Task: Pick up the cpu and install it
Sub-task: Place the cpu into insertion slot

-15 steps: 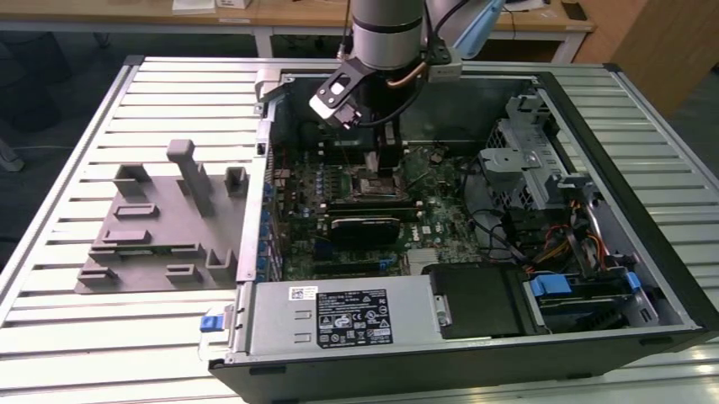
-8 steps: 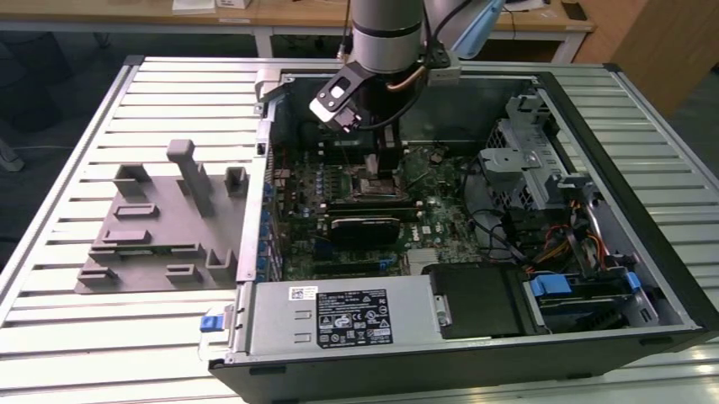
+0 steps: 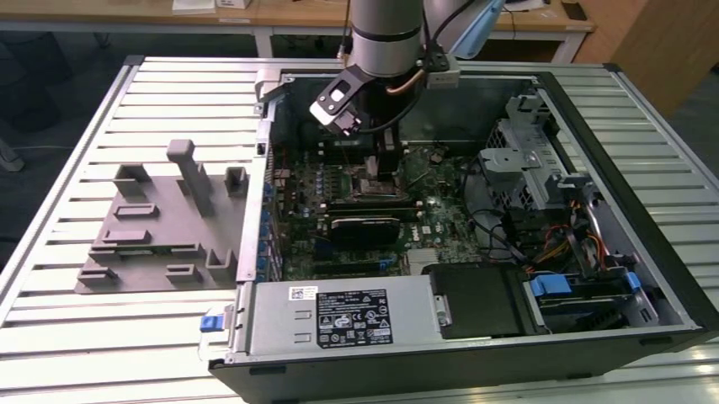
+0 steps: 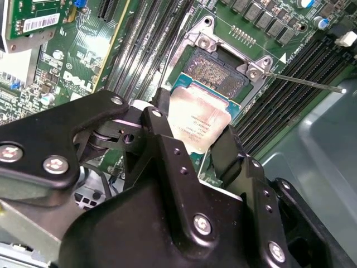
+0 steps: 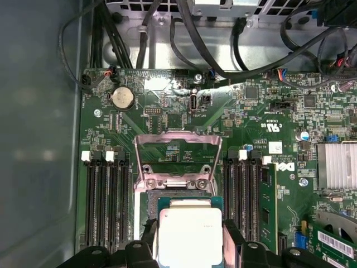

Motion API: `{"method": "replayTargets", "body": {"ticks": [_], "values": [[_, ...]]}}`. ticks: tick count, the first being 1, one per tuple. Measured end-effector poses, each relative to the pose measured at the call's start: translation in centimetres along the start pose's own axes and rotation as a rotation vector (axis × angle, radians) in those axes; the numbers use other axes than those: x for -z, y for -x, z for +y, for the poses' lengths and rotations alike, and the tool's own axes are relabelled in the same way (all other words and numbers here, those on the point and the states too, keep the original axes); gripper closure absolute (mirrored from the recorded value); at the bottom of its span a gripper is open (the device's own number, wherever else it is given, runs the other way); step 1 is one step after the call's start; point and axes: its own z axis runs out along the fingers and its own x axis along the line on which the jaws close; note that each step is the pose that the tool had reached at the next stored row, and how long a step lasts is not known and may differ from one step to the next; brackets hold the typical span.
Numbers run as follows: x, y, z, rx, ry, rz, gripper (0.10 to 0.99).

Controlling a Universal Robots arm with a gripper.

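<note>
**A:** What does the exterior view give that the wrist views do not?

**B:** The whole computer case point(image 3: 450, 370), lying open on the slatted tabletop point(image 3: 67, 337). The arm point(image 3: 388, 34) goes down into its far part. At the exterior view's left of the case, a grey plate point(image 3: 157, 227) with upright blocks lies on the tabletop.

**A:** What is inside the case?

**B:** The motherboard point(image 3: 439, 202), a metal power supply box point(image 3: 337, 316) at the near side, and cables.

**A:** And the wrist views?

**B:** Both show the tool point(image 4: 194, 120) closed on the cpu point(image 4: 203, 111), with a black finger point(image 4: 164, 131) at each of two opposite edges. The silvery top faces the cameras. The cpu is over the socket point(image 4: 217, 70). I cannot tell if they touch. The socket's metal frame point(image 5: 178, 148) stands open and the contact field is partly in view.
</note>
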Motion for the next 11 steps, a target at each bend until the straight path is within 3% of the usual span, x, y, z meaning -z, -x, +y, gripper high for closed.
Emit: {"method": "replayTargets", "body": {"ticks": [11], "values": [[-0.45,-0.01,-0.04,0.001,0.000,-0.0001,0.545]]}}
